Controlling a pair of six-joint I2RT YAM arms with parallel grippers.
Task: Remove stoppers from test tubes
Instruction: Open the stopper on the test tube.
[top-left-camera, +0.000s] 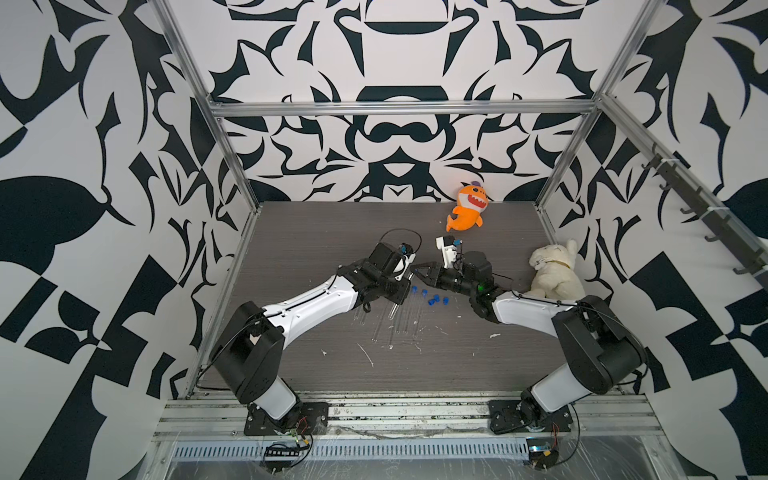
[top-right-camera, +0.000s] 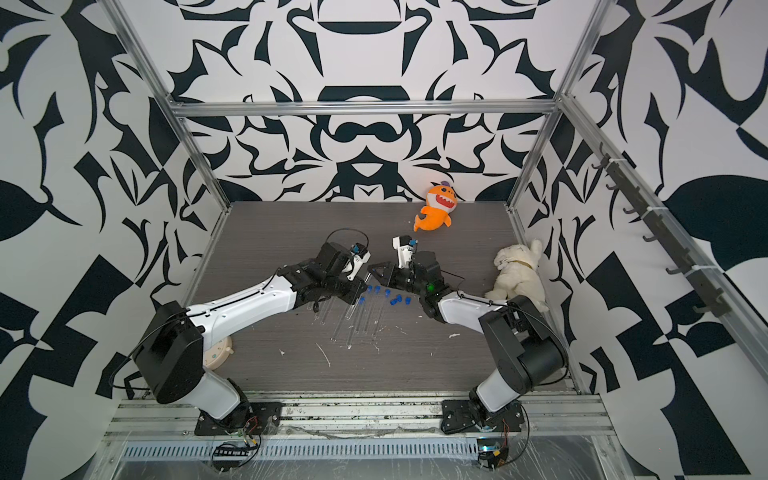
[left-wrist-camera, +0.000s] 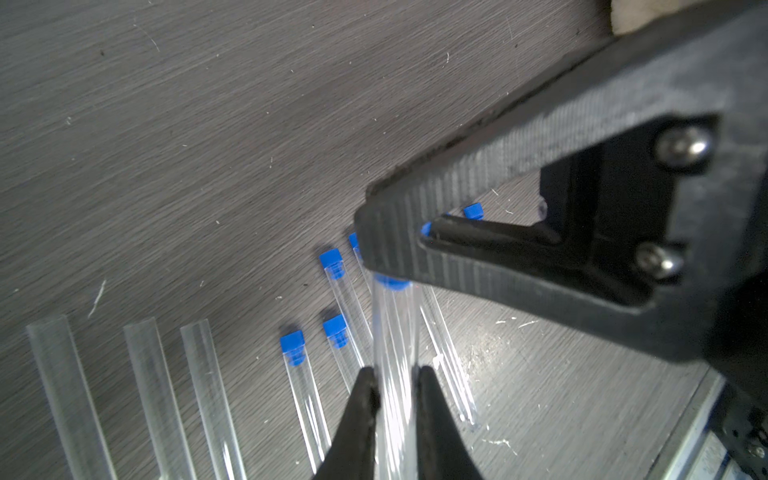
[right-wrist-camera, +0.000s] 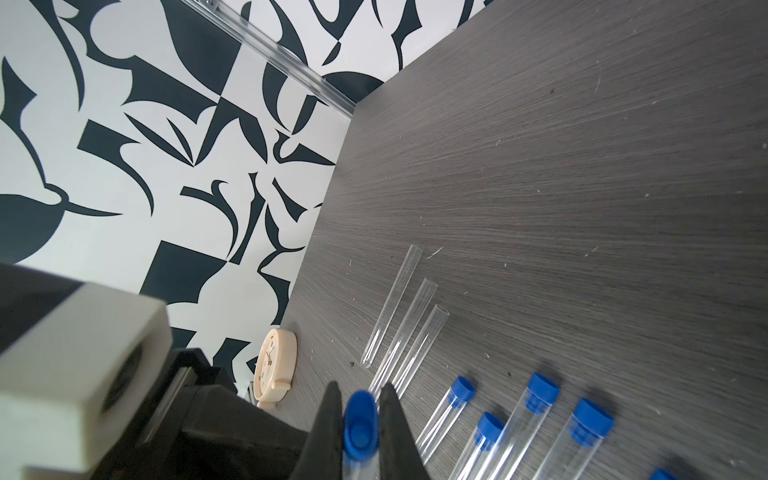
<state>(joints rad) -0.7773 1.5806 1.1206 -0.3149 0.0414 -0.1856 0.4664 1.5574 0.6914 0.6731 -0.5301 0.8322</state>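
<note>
Pinching a blue stopper (right-wrist-camera: 360, 424), my right gripper (right-wrist-camera: 360, 387) is closed tight on it. My left gripper (left-wrist-camera: 395, 370) is clamped around that test tube (left-wrist-camera: 395, 328), raised above the bench (left-wrist-camera: 208, 124), where other tubes (right-wrist-camera: 405, 332) lie.

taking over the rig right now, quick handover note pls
Left gripper: fingers shut on a test tube, held above the ones lying down.
Right gripper: fingers shut on that tube's blue stopper, which looks seated, not yet pulled.
Done: three open tubes lie side by side; loose stoppers are clustered near the right arm.
Left: pull this stopper, then do at least four stoppered tubes lying on the table.
</note>
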